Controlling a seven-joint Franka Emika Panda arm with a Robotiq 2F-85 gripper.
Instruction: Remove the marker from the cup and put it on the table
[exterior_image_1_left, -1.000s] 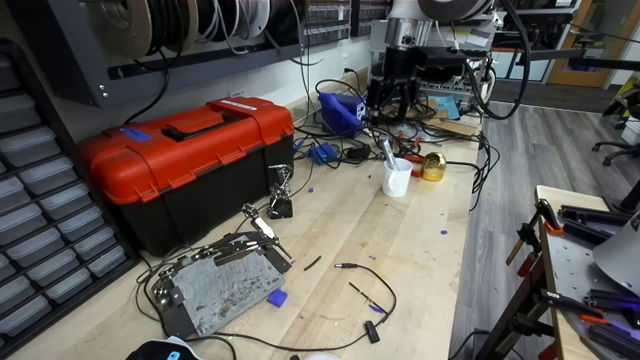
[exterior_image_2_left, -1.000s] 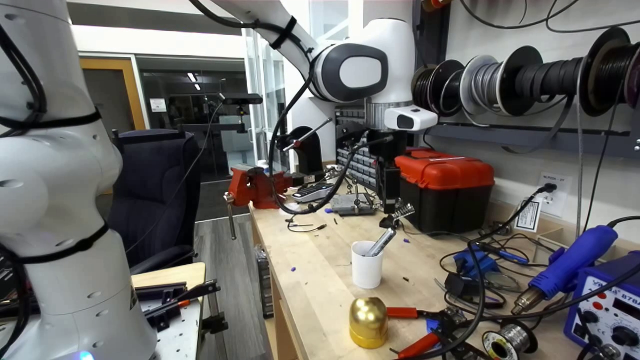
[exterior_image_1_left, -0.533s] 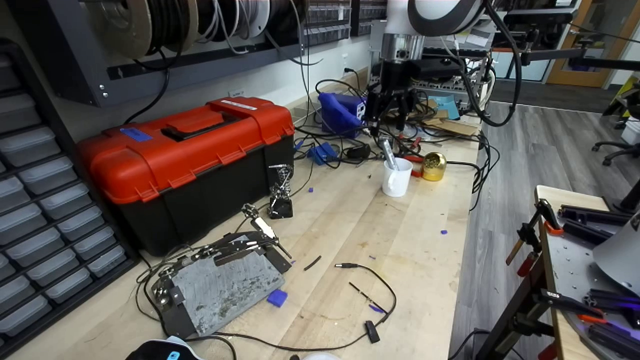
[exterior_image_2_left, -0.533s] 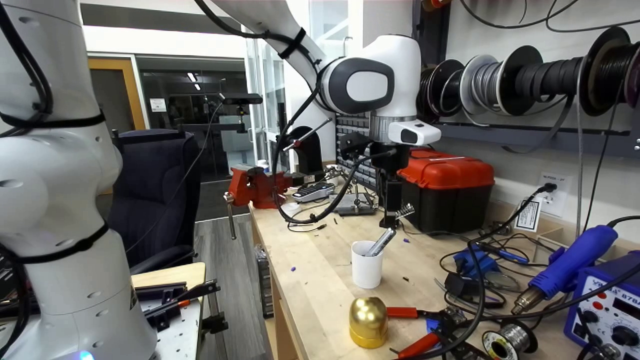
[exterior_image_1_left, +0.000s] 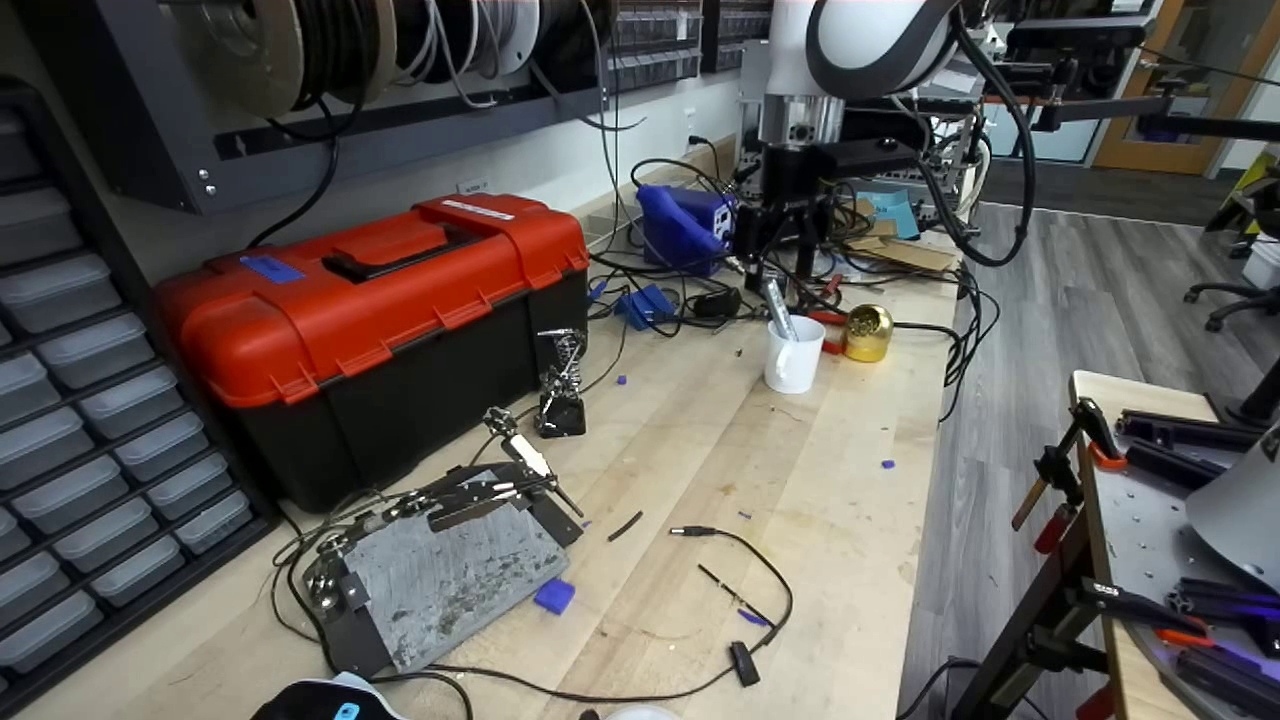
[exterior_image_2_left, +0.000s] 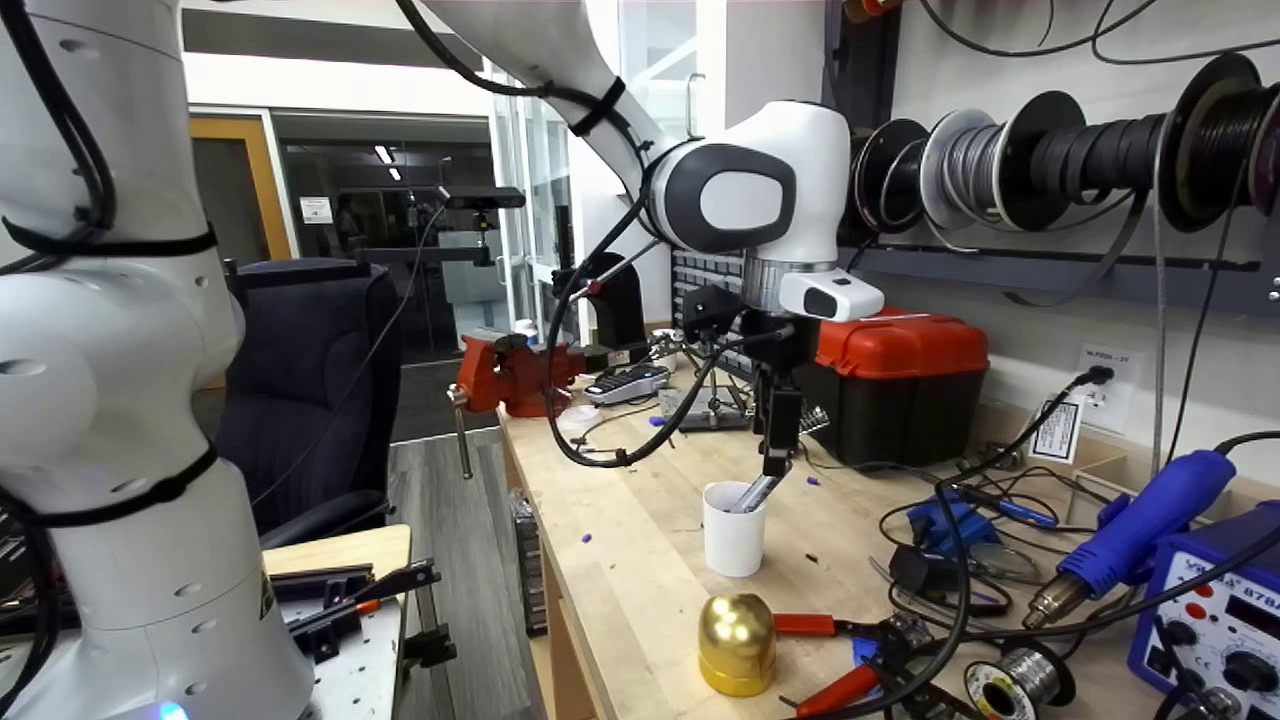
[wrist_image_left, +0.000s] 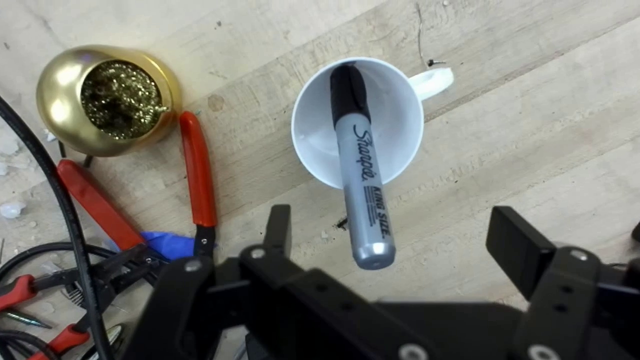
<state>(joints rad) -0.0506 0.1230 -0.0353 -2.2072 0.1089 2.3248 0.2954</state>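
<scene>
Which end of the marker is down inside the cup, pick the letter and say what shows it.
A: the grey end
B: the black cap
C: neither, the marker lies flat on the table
B: in the wrist view the black cap of the marker is inside the cup, while the grey end sticks out over the edge.

Your grey cylindrical marker (wrist_image_left: 365, 180), black-lettered (black at its capped end, as you see); your round, plain white cup (exterior_image_2_left: 734, 543); your pale, streaked wooden table (wrist_image_left: 540, 135).
</scene>
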